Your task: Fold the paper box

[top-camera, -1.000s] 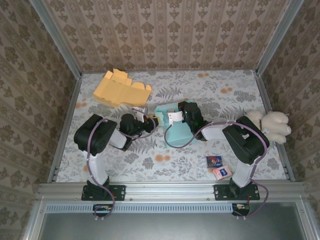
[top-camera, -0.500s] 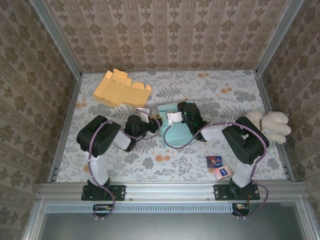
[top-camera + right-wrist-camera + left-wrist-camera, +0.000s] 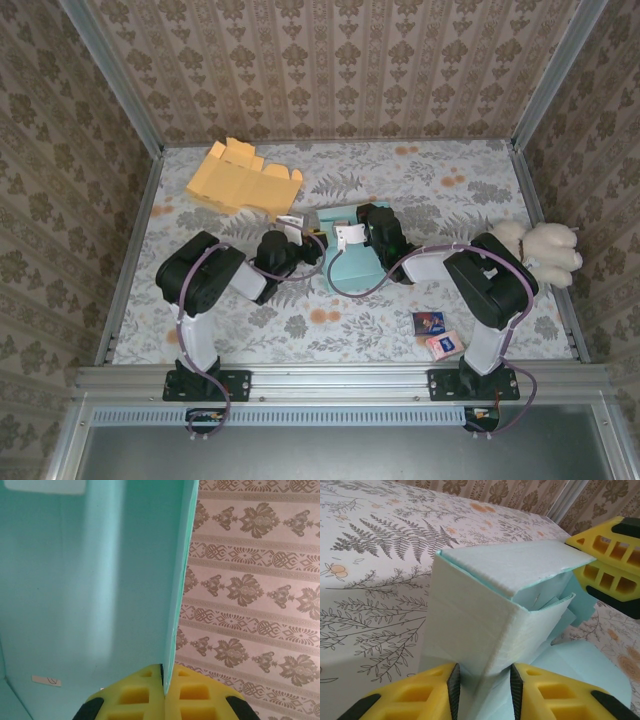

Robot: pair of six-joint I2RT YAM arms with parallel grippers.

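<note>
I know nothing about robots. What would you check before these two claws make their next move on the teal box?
1. The right claw is shut on a panel of the teal box: ok.
2. The left claw is part open at the box's near corner: ok.
3. The top flap lies over the box: ok.
4. Box end closed: not ok, it gapes with the inner flaps showing.
5. The orange carton lies flat, apart from the work: ok.

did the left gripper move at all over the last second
Yes. In the top view the left gripper has slid a little to the right, closer to the teal box and farther from the table's left rail.
</note>
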